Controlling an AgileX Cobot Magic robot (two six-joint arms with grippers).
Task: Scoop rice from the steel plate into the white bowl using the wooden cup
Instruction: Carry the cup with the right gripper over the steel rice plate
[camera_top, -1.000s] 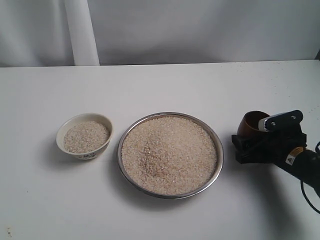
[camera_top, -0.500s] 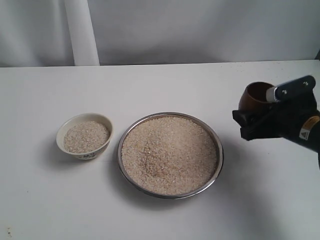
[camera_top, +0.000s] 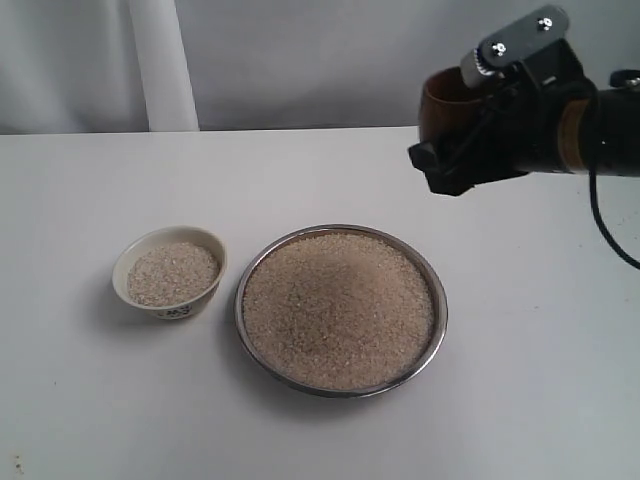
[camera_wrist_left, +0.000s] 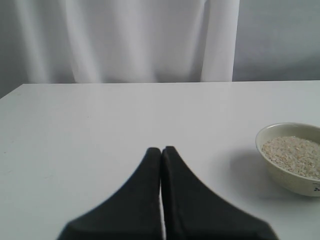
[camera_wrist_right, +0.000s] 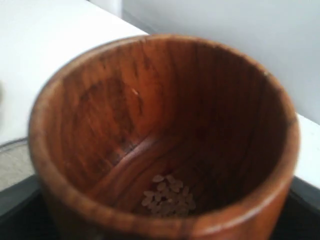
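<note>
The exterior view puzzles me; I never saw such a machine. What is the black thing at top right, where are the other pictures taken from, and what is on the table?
It is a robot with two arms, each ending in a two-fingered hand. The exterior view comes from a camera off the arms; the other two from cameras on the wrists. The black thing is the right hand, holding the wooden cup above the table. Its wrist camera looks into the cup: only a few grains lie inside. The left hand, shut and empty, shows only in its own view. On the table stand the steel plate, full of rice, and the white bowl, partly filled.
</note>
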